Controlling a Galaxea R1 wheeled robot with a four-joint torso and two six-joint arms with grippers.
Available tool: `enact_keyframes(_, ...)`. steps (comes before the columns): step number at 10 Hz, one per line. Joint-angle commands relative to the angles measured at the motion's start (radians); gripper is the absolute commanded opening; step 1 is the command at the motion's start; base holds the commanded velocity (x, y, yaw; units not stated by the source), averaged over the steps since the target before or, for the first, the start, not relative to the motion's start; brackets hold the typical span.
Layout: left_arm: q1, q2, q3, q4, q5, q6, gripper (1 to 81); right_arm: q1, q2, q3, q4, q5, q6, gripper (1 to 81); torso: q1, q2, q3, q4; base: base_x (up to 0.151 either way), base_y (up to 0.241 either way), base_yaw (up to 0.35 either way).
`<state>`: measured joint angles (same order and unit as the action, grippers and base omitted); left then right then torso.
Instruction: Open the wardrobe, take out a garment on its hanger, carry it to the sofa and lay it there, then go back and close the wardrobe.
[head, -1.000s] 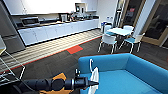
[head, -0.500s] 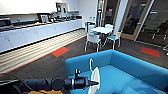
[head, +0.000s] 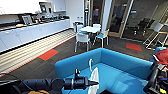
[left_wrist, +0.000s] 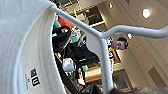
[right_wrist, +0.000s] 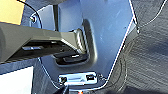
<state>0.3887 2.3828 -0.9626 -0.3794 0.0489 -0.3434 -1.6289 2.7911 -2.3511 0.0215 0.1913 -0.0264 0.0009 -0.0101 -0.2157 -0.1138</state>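
Observation:
The bright blue sofa (head: 120, 75) stands just ahead of me, its curved back toward the room. My left arm reaches in low from the left. Its gripper (head: 93, 83) is shut on the thin white hanger (head: 90, 63), whose hook points up over the sofa's near end. The white garment (head: 95, 76) hangs from it just above the seat. In the left wrist view the hanger (left_wrist: 105, 57) and the garment's collar (left_wrist: 22, 37) loom close. A loaded cart (head: 153, 78) is a dark shape at the right edge.
A white table (head: 90, 29) with white chairs (head: 82, 38) stands beyond the sofa. A long kitchen counter (head: 32, 32) runs along the left wall. Red floor patches (head: 48, 54) lie ahead, and a tall stool (head: 156, 32) stands far right. A person (left_wrist: 85, 53) stands behind me.
The camera has swung right, so the table now sits further left. The left arm still holds the hanger in the same pose.

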Motion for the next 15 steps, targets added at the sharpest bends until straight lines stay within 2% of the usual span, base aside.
enact_keyframes(1,-0.136,-0.003,0.047,0.016,0.000,0.001,1.0,0.007,-0.012,0.012,-0.003,-0.062,-0.003,81.1,0.000,0.000,0.000,0.000,0.000,0.000,-0.347)
enact_keyframes(11,-0.136,-0.013,0.044,0.008,0.002,-0.002,1.0,0.007,-0.005,0.006,-0.006,-0.061,-0.004,81.1,0.000,0.000,0.000,0.000,0.000,0.000,-0.315)
enact_keyframes(15,-0.136,-0.014,0.047,0.011,0.002,-0.002,1.0,0.007,-0.003,0.006,-0.006,-0.061,-0.004,81.1,0.000,0.000,0.000,0.000,0.000,0.000,-0.162)
